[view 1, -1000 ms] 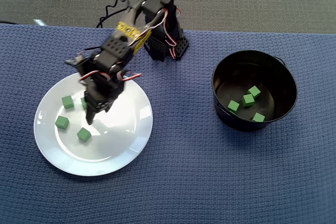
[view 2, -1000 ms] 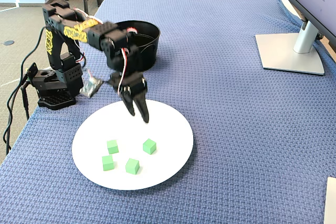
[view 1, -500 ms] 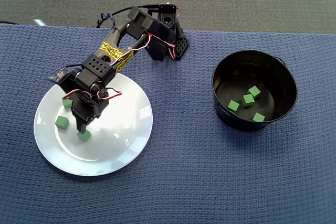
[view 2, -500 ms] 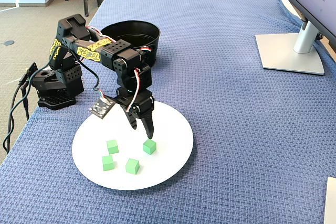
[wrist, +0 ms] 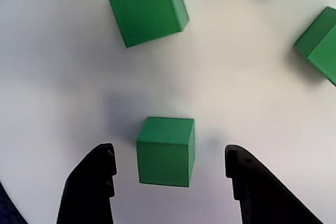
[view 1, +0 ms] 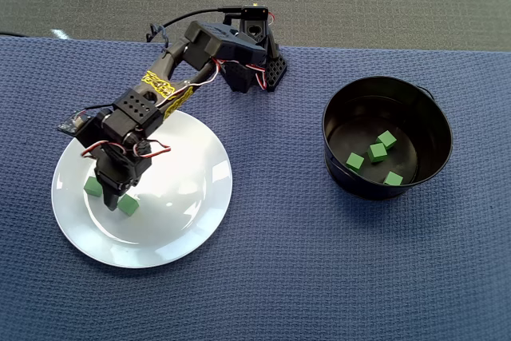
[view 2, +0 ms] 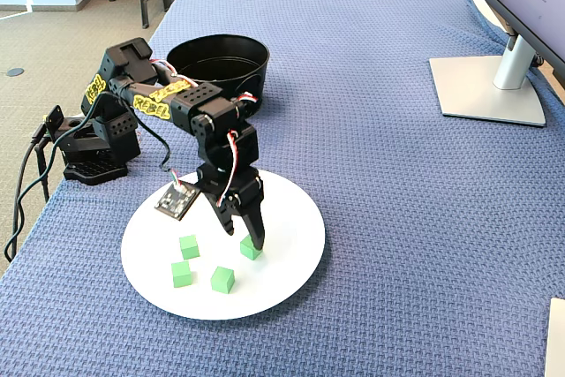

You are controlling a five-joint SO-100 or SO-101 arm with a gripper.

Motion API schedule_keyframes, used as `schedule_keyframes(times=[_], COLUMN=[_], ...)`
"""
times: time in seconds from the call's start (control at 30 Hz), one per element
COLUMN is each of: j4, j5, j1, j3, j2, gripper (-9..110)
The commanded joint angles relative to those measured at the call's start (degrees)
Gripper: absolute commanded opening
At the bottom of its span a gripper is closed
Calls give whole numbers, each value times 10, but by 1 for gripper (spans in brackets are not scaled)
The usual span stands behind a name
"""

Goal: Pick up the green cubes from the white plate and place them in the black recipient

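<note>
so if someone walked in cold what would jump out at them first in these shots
Probably the black arm bent low over the white plate, its gripper open, the jaws straddling one green cube without touching it in the wrist view. Three more cubes sit nearby on the plate in the fixed view. Next, the black pot at the right of the overhead view, with four green cubes already inside.

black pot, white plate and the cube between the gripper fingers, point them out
black pot (view 1: 345, 184): overhead view, outer wall.
white plate (view 1: 188, 213): overhead view, bare surface.
cube between the fingers (wrist: 165, 150): wrist view, cube's middle.
</note>
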Motion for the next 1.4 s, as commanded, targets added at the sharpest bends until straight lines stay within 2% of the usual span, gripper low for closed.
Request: schedule_keyframes(times=[0.0, 0.63, 0.83, 1.03, 1.37], j4=[-4, -36, -47, -62, -70], j5=[-10, 17, 18, 34, 54], j1=[2, 9, 7, 6, 1], j3=[-51, -68, -43, -18, 60], j2=[-4, -47, -33, -12, 76], gripper=[20, 14, 12, 0, 0])
